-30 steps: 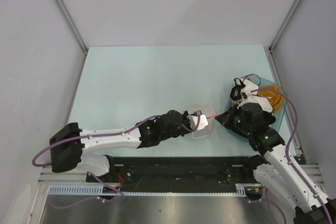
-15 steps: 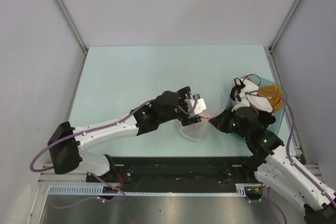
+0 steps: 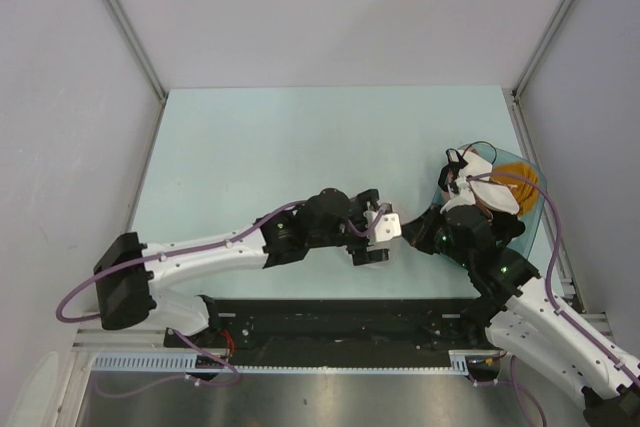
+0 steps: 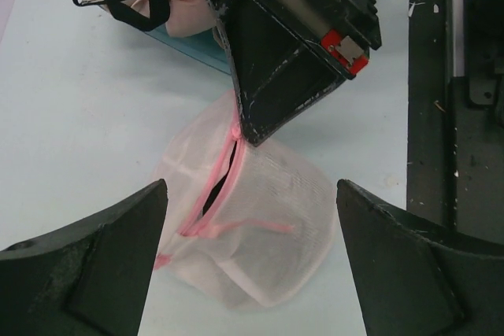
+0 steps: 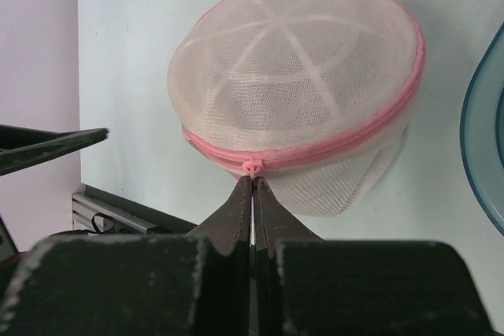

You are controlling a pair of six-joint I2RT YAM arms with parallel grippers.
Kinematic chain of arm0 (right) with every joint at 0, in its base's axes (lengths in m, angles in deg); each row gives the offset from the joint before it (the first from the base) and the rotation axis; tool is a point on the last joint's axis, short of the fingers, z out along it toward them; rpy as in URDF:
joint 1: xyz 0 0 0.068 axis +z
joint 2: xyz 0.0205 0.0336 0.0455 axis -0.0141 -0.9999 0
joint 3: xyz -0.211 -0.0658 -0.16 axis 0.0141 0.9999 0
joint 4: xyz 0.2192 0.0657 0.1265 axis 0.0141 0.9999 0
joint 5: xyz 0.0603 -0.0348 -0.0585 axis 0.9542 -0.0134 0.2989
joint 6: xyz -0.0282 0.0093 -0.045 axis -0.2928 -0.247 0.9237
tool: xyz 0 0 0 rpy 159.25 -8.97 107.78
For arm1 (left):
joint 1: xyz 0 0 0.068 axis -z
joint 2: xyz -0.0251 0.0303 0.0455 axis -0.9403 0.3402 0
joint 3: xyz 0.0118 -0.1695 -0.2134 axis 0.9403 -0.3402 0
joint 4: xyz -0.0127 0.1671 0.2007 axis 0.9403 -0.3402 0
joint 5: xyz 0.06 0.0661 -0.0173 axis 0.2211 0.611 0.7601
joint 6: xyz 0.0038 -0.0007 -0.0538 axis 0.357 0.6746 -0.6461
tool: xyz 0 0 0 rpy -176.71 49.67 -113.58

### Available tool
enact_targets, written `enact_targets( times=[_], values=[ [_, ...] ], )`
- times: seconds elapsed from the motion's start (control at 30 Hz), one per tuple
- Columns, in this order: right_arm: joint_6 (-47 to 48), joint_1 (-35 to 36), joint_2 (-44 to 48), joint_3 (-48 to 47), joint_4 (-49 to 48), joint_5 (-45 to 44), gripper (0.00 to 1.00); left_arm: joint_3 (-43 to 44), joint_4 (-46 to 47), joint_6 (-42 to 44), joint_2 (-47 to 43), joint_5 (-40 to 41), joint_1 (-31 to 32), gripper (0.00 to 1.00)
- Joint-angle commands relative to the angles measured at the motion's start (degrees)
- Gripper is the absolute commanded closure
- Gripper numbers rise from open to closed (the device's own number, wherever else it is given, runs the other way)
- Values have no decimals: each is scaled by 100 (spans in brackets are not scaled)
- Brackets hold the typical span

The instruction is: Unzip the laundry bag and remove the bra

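Jaws of right gripper pressed together, pink zipper pull pinched at tips. Jaws of left gripper spread wide, nothing held, poised over laundry bag. Bag hung from right gripper above pale table near front edge, between both grippers, just beside teal basin. Zip seam seen parted partway in left wrist view, dark gap shown. Pale pink garment with black straps lain in basin. Bag contents not discernible.
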Motion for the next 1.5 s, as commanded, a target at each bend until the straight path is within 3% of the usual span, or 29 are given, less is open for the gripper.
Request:
enact_targets(
  times=[0.0,0.27,0.43,0.53,0.57,0.63,0.67,0.7,0.9,1.13,1.4,1.47],
  values=[
    [-56,16,75,-169,-248,-34,100,7,542,349,303,14,11,8],
    [-47,25,189,-169,-133,-95,100,113,832,428,927,234,11,12],
    [-3,16,198,-160,-37,-104,100,25,1113,472,972,463,3,31],
    [6,8,198,-169,-1,-139,100,-54,1219,481,919,524,11,48],
    [6,-1,207,-169,42,-157,100,-89,1228,481,893,533,3,63],
    [23,-63,207,-169,77,-200,100,-98,1219,481,866,568,11,79],
    [15,-106,224,-169,139,-209,100,-98,1202,490,866,586,3,94],
    [23,-194,233,-169,165,-201,100,-98,1184,499,866,595,3,100],
    [251,-809,408,-126,517,-60,100,-247,1140,613,673,762,-41,100],
    [314,-1706,585,278,448,739,100,-634,1228,666,32,927,-191,100],
    [-239,-1259,857,297,78,934,100,-1065,1457,727,-294,1130,-568,100],
    [-354,-909,866,297,-1,776,100,-951,1378,736,-215,1166,-595,92]
  ],
)
